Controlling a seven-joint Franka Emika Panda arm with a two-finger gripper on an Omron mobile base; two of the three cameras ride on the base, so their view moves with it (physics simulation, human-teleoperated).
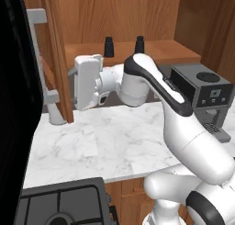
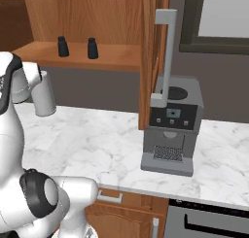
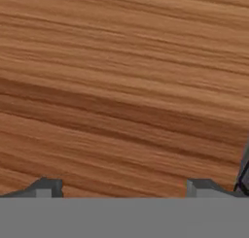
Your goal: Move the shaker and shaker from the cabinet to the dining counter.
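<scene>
Shakers: two (image 1: pixel 109 47) (image 1: pixel 139 44) — upright on the cabinet (image 1: pixel 137 17) shelf, narrow tops at 12 o'clock, side by side
Hand (image 3: pixel 124 188): spread — facing wood

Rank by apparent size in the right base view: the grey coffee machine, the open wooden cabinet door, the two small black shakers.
1. Wooden cabinet door, tallest.
2. Grey coffee machine.
3. Left black shaker and right black shaker: they look alike, so no ranking between them.

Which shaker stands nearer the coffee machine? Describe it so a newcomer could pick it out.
Find the open wooden cabinet above the marble worktop. On its shelf stand two small black shakers; the one meant is the right-hand shaker, closer to the grey coffee machine than its twin.
</scene>
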